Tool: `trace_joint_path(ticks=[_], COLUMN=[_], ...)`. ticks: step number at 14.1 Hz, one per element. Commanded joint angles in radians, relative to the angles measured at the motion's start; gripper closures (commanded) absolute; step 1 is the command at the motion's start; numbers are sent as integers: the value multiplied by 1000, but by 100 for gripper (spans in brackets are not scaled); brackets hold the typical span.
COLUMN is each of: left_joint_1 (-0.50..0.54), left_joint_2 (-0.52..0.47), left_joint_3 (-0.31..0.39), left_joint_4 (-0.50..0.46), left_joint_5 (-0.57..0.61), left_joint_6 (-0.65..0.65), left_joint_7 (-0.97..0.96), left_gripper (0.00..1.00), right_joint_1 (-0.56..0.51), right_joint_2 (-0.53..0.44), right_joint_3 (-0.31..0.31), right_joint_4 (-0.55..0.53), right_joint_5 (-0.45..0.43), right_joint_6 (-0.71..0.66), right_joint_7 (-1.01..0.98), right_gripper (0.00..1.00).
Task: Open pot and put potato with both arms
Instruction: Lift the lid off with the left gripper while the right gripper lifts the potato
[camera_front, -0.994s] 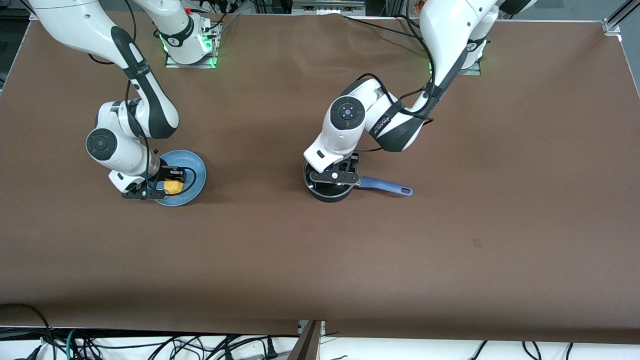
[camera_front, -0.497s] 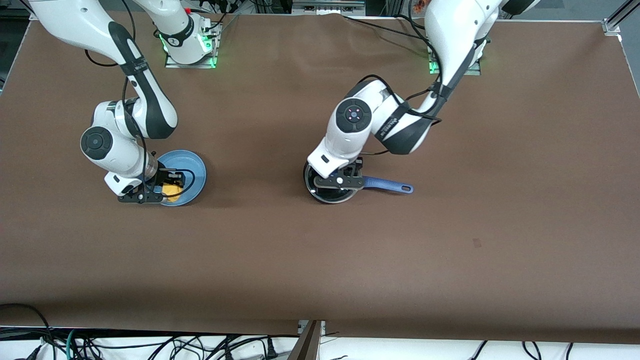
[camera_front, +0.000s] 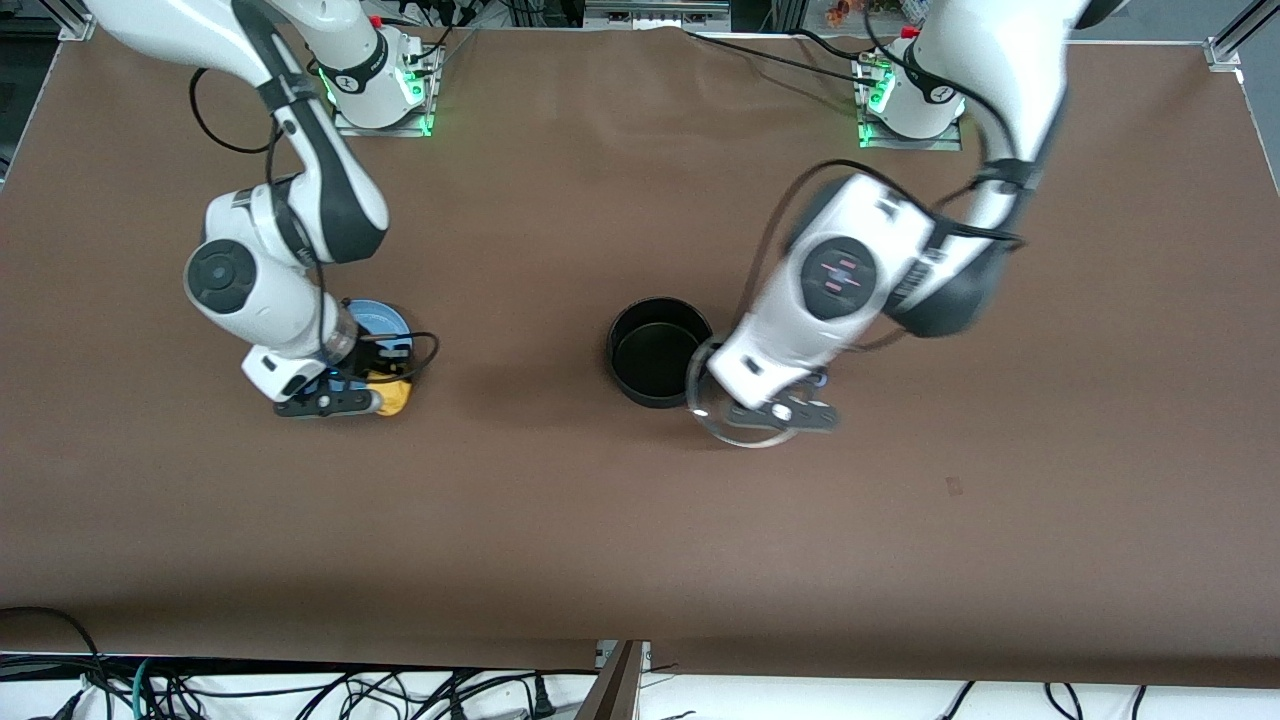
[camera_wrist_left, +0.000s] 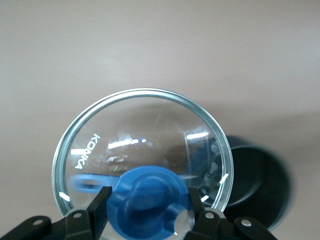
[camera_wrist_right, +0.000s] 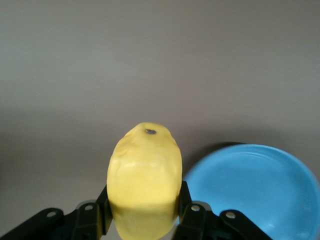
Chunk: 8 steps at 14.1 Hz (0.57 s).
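Left gripper (camera_front: 775, 412) sat lower centre-right of the front frame, fingers clamped on the blue knob (camera_wrist_left: 147, 195) of the one glass lid (camera_front: 738, 418), held up in the air over the table just beside the pot. In the left wrist view both fingertips (camera_wrist_left: 99, 207) pressed the knob's sides; lid rim mostly visible, knob cut off at the frame's lower edge.

Right gripper (camera_front: 345, 400) was at mid-left of the front frame, fingers closed around the one potato (camera_front: 393, 397), lifted over the rim of the plate. Right wrist view showed the potato (camera_wrist_right: 144, 180) squeezed between both fingers, its lower end cut off.

One pot (camera_front: 655, 352) stood open at frame centre on the brown table (camera_front: 600, 520), dark inside. Its blue handle was mostly hidden under the left arm; only a sliver showed (camera_front: 818, 378).

One light-blue plate (camera_front: 380, 318) at mid-left, largely covered by the right arm's wrist. Two arms in all, bases along the top edge.
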<state>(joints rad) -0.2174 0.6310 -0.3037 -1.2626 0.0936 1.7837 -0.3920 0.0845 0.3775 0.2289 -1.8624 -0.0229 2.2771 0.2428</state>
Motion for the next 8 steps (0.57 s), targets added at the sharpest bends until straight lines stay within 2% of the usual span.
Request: trace_joint_path(ticks=[1,3,5,6,8], left_joint_1=[155,258,321,335,386], left_joint_2=[-83,-167,-270,-331,-455], left_joint_3=[-17,-20,-20,-20,-20], left_joint_4=[-46,-154,-294,-382,-618], left_joint_5=[14,12,14,14,14], left_joint_6=[-116,-116,-100,-61,116], left_joint_7=[271,422,447,452,501], left_gripper=[100,100,100,100,100], right_joint_1=[102,179,268,318,388], right_joint_2=[52,102,161,191,260], right_joint_3=[13,13,13,13,12], right_joint_4=[110,188,271,310,406], right_joint_5=[5,5,5,3,0], right_joint_6=[-24,-22,-18,-11,-7], right_joint_7=[183,320,445,504,594], right_gripper=[55,55,55,55,55])
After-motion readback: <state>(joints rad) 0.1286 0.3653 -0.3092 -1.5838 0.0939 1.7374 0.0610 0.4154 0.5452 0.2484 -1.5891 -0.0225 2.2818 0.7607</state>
